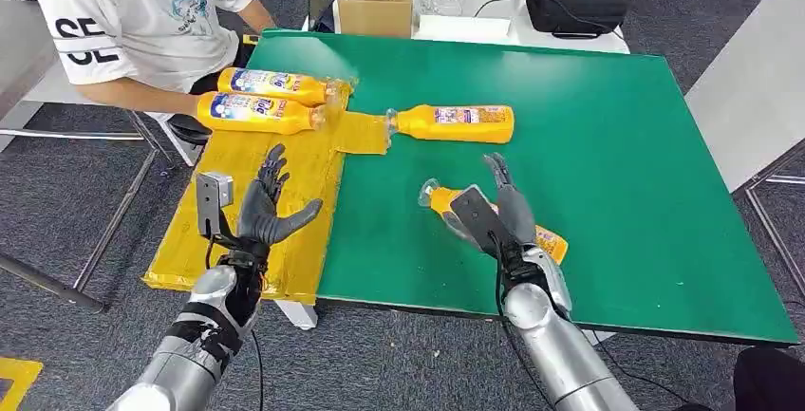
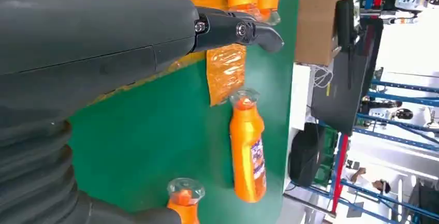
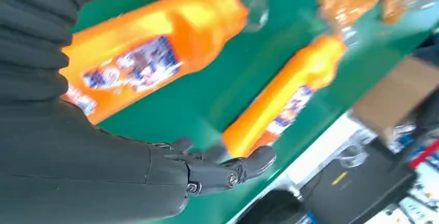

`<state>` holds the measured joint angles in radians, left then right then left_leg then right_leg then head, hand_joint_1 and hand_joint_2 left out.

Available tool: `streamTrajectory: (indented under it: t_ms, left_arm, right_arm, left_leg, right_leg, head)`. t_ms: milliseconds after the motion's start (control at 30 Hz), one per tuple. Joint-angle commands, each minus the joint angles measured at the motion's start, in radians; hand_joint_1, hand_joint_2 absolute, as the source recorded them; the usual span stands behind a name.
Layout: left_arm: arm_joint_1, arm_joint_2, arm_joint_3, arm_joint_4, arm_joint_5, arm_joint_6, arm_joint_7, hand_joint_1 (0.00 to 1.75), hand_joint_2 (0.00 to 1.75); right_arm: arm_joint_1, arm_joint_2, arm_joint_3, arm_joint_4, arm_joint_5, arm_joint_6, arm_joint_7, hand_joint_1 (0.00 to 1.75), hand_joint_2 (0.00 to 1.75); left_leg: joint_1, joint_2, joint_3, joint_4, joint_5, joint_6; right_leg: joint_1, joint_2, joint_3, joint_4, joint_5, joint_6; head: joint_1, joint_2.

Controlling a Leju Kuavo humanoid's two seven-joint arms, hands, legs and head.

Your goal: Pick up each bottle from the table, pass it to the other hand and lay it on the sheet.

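Surface: green tabletop (image 1: 617, 145), yellow sheet (image 1: 285, 174) at its left edge, two bottles already on the sheet.
Nearest bottle: orange bottle (image 1: 446, 200) lying flat directly under the right hand (image 1: 503, 212), long axis diagonal, cap pointing toward the sheet.
Right hand: over the bottle, fingers spread, not closed on it.
Left hand: left hand (image 1: 271, 207) above the sheet, fingers apart, holding nothing.
Second bottle: far bottle (image 1: 456, 122) beyond, cap touching the sheet's tab.
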<state>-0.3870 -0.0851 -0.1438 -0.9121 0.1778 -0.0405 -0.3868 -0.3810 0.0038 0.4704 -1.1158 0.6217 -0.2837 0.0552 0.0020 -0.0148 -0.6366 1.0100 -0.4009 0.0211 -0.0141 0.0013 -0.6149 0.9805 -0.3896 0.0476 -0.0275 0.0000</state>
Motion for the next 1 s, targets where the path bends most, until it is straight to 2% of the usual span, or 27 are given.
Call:
streamTrajectory:
  t_ms: [33,300,333,733,933,967,1000]
  left_arm:
    - [0.007,0.012,0.017,-0.007,-0.001,0.005,0.015,0.00,1.75]
    - [0.013,0.007,0.020,-0.018,-0.005,-0.016,0.027,0.00,1.75]
    - [0.014,0.007,0.020,-0.020,-0.004,-0.021,0.030,0.00,1.75]
    - [0.036,0.006,0.037,-0.048,-0.004,-0.044,0.044,0.00,1.75]
    - [0.035,0.007,0.050,-0.045,-0.001,-0.063,0.047,0.00,1.75]
    - [0.035,0.006,0.051,-0.045,0.000,-0.068,0.048,0.00,1.75]
    - [0.034,0.006,0.054,-0.043,0.000,-0.070,0.047,0.00,1.75]
  right_arm:
    - [0.029,-0.039,-0.033,-0.017,0.108,-0.026,0.067,0.00,0.00]
    - [0.011,-0.059,-0.040,0.058,0.179,0.051,0.130,0.00,0.00]
    - [0.006,-0.060,-0.035,0.071,0.189,0.062,0.136,0.00,1.75]
    - [-0.050,-0.084,-0.038,0.191,0.272,0.147,0.222,0.00,1.75]
    - [-0.110,-0.112,-0.010,0.282,0.338,0.236,0.270,0.00,1.75]
    - [-0.119,-0.117,-0.001,0.292,0.347,0.254,0.273,0.52,1.75]
    - [-0.130,-0.120,0.004,0.302,0.343,0.281,0.269,1.34,1.75]
  left_leg:
    - [0.000,0.001,0.005,0.000,-0.003,-0.001]
    - [0.000,0.001,0.004,0.000,-0.002,-0.001]
    - [0.000,0.002,0.005,0.000,-0.003,-0.001]
    - [0.000,0.002,0.001,0.000,-0.001,-0.001]
    - [0.000,0.002,0.002,0.000,-0.002,-0.001]
    - [0.000,0.001,0.001,0.000,-0.001,-0.001]
    - [0.000,0.002,0.002,0.000,-0.002,-0.001]
  right_leg:
    - [0.001,-0.001,0.005,0.000,-0.003,-0.002]
    - [0.000,0.000,0.004,0.000,-0.002,-0.002]
    - [0.001,0.000,0.005,-0.001,-0.002,-0.002]
    - [0.000,0.001,0.001,0.000,-0.001,-0.001]
    - [0.000,0.001,0.002,0.000,-0.001,-0.001]
    - [0.000,0.001,0.001,0.000,-0.001,-0.001]
    - [0.000,0.001,0.003,0.000,-0.001,-0.001]
  head:
    - [0.000,0.000]
    - [0.001,0.000]
    - [0.000,0.000]
    - [0.000,0.000]
    - [0.000,0.000]
    - [0.001,0.000]
    - [0.000,0.000]
